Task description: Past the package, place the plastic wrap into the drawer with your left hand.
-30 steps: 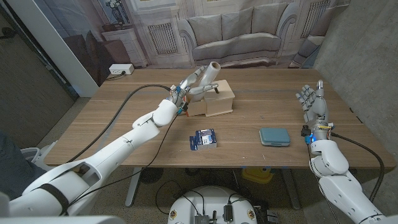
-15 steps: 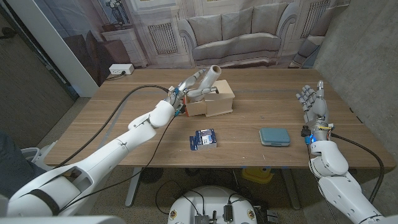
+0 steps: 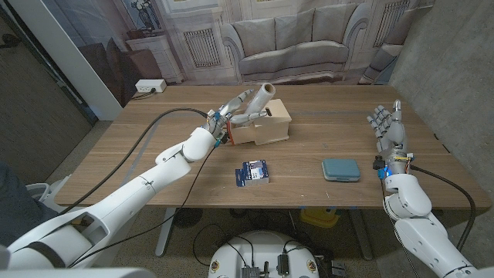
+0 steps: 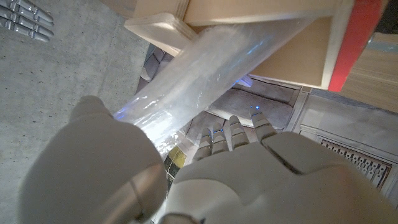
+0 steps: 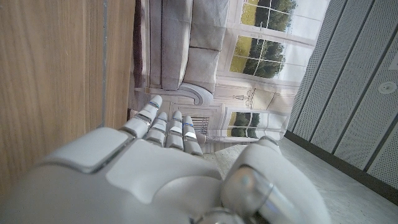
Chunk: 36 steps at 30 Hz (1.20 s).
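Observation:
My left hand (image 3: 231,110) is open beside a pale roll of plastic wrap (image 3: 261,94) that rests tilted in the open drawer (image 3: 245,133) of a small wooden box (image 3: 270,122) at the table's far middle. In the left wrist view the clear roll (image 4: 211,62) runs from my left hand (image 4: 186,174) up against the wooden drawer box (image 4: 261,37). A blue-and-white package (image 3: 253,172) lies on the table nearer to me than the box. My right hand (image 3: 388,126) stands upright at the table's right side, fingers apart, holding nothing; its back fills the right wrist view (image 5: 149,174).
A teal flat case (image 3: 340,170) lies on the table between the package and my right hand. The wooden table (image 3: 154,166) has bare surface at the left and front. A printed backdrop of a sofa hangs behind the table.
My left arm has drawn slightly toward me and to the left; the roll stays tilted in the drawer. The right hand has not moved.

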Motion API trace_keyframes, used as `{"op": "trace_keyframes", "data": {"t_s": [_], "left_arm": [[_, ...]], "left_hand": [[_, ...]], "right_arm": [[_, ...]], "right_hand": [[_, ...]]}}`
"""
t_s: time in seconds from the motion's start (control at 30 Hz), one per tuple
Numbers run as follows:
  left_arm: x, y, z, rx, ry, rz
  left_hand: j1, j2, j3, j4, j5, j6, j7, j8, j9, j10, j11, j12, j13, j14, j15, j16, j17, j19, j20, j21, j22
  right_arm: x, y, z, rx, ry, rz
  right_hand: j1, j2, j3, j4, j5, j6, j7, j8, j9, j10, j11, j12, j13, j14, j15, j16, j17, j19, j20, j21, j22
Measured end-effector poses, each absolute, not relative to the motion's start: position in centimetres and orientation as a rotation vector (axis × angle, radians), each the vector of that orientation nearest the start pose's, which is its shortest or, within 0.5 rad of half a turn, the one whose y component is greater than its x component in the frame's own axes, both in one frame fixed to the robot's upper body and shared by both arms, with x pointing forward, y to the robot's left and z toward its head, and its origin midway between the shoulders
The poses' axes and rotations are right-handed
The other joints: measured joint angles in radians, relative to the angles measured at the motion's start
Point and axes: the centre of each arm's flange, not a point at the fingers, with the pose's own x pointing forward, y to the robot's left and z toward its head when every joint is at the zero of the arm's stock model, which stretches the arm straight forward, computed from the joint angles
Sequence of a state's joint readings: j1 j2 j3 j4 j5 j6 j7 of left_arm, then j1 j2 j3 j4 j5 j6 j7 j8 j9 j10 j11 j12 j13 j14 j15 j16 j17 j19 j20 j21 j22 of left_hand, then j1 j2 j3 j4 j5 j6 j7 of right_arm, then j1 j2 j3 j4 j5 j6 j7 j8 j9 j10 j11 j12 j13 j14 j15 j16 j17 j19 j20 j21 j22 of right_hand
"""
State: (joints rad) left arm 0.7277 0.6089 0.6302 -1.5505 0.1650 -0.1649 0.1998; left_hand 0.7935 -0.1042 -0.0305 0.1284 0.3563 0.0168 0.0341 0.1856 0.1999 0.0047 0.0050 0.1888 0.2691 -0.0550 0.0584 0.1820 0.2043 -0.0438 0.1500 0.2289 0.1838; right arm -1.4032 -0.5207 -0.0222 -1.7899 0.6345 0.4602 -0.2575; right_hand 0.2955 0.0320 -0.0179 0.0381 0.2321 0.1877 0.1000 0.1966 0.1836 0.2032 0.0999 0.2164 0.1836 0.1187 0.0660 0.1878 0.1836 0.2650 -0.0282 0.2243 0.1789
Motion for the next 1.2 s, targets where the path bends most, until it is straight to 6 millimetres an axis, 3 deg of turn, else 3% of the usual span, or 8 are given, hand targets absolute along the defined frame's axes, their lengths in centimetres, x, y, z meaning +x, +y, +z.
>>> {"op": "trace_keyframes", "data": {"t_s": [0.6,1.2], "left_arm": [[60.2,17.3,1.0,0.857,-0.837,-0.155],[57.9,19.5,0.4,0.845,-0.853,-0.09]], "left_hand": [[0.008,0.008,0.0,0.0,0.008,0.004,-0.004,0.008,0.0,0.0,0.001,0.008,-0.005,0.0,0.0,0.0,0.0,0.0,0.0,-0.004,0.0],[0.014,0.013,-0.004,-0.004,0.015,0.013,-0.005,0.015,0.0,0.009,-0.009,0.015,-0.014,0.009,-0.009,0.008,-0.005,0.0,0.0,-0.004,0.0]], "right_arm": [[50.5,-36.8,-8.2,0.239,-0.772,-0.111],[50.5,-36.8,-8.5,0.241,-0.764,-0.113]], "right_hand": [[-0.004,0.004,0.0,0.0,0.0,0.0,0.0,0.0,0.0,0.0,0.0,0.0,0.0,0.0,0.0,0.0,0.0,0.0,0.0,0.0,0.0],[-0.004,0.004,-0.003,-0.002,0.0,0.0,0.0,0.0,0.0,0.0,0.0,0.0,0.0,0.0,0.0,0.0,0.0,0.0,0.0,0.0,0.0]]}}
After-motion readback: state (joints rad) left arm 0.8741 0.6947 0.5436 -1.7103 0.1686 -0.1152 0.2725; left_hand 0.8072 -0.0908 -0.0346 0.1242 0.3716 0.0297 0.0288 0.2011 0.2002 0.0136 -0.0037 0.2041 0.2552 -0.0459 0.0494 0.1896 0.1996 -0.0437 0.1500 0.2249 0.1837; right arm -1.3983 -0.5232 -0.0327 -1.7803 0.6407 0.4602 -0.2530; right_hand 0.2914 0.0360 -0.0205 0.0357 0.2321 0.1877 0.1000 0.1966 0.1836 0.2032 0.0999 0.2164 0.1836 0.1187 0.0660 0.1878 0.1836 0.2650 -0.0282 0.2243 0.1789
